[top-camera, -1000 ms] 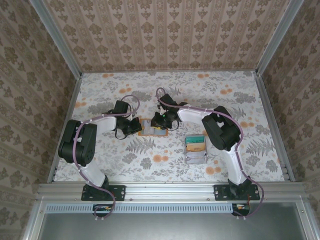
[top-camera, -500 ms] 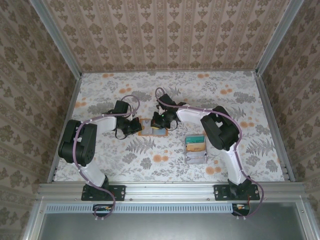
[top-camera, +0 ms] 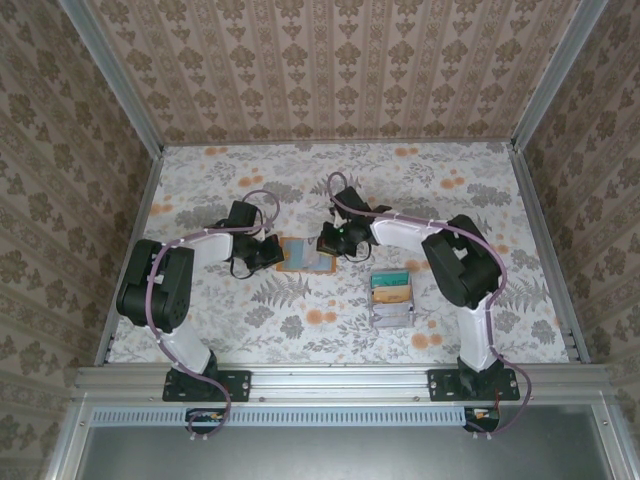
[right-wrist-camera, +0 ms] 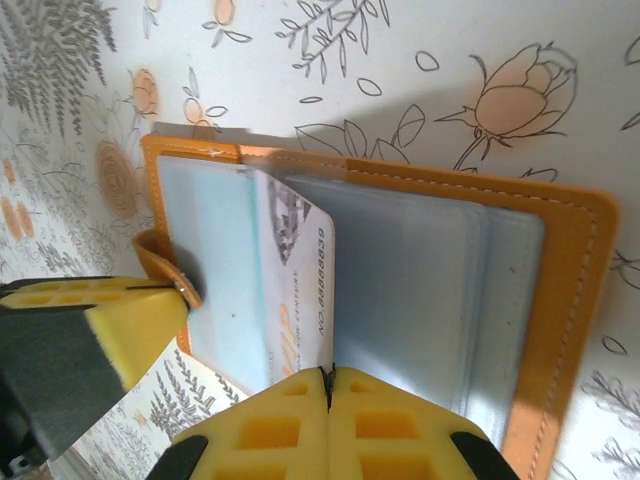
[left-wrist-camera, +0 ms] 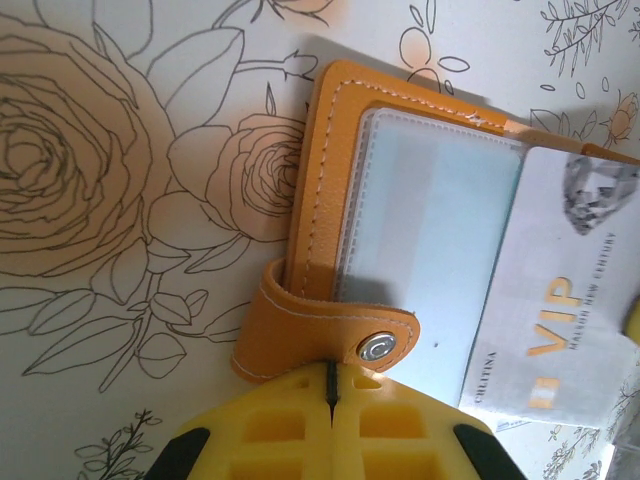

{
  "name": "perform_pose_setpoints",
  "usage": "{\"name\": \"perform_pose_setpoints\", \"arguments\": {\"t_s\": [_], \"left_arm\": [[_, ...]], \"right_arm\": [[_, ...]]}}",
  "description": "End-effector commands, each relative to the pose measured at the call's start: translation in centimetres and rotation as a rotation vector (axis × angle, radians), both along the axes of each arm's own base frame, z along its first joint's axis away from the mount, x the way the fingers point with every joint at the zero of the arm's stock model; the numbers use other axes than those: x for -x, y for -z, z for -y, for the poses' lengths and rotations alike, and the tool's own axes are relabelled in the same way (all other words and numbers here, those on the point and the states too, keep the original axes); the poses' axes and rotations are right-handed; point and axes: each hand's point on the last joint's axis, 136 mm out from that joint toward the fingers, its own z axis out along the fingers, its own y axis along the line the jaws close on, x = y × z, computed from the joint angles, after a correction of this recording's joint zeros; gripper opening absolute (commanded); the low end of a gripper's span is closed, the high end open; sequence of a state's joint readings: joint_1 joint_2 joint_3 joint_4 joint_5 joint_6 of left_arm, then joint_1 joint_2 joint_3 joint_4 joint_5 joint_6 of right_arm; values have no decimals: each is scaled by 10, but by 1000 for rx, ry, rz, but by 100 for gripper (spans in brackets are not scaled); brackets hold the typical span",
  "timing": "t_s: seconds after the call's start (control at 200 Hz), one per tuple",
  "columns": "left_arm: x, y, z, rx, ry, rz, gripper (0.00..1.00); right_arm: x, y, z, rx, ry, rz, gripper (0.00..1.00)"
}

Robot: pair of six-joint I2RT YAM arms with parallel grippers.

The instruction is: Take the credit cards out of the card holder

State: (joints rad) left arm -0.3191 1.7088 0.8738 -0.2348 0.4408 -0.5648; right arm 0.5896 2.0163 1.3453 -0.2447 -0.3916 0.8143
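Note:
The orange card holder (top-camera: 305, 256) lies open on the floral table, its grey-blue pockets (right-wrist-camera: 420, 290) facing up. My left gripper (left-wrist-camera: 330, 385) is shut on its snap strap (left-wrist-camera: 340, 330) at the left edge; in the top view that gripper (top-camera: 268, 255) sits just left of the wallet. A white credit card (right-wrist-camera: 290, 270) marked VIP (left-wrist-camera: 560, 320) stands partly out of a pocket. My right gripper (right-wrist-camera: 327, 378) is shut on that card's near edge, just right of the wallet in the top view (top-camera: 335, 243).
A grey tray (top-camera: 392, 312) holding teal and yellow cards sits to the right of the wallet, near the right arm's elbow. Patterned walls close in the table at the back and on both sides.
My right gripper has shut on the white card and drawn back to the right, pulling the card partly out. The left gripper has kept still on the strap.

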Motion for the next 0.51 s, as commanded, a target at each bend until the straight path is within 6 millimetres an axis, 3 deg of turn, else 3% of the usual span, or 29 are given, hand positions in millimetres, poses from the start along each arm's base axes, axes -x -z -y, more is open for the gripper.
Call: {"name": "perform_pose_setpoints", "arguments": {"t_s": [0.0, 0.155, 0.32, 0.5], "left_arm": [[14, 11, -11, -45, -18, -65, 0], [9, -1, -9, -32, -17, -35, 0], [-1, -25, -6, -10, -12, 24, 0], [-12, -54, -2, 23, -6, 107, 24]], "right_arm": [[3, -20, 16, 55, -11, 54, 0], [7, -46, 28, 95, -60, 106, 0], [18, -86, 43, 175, -176, 201, 0], [45, -124, 68, 319, -387, 348, 0]]}}
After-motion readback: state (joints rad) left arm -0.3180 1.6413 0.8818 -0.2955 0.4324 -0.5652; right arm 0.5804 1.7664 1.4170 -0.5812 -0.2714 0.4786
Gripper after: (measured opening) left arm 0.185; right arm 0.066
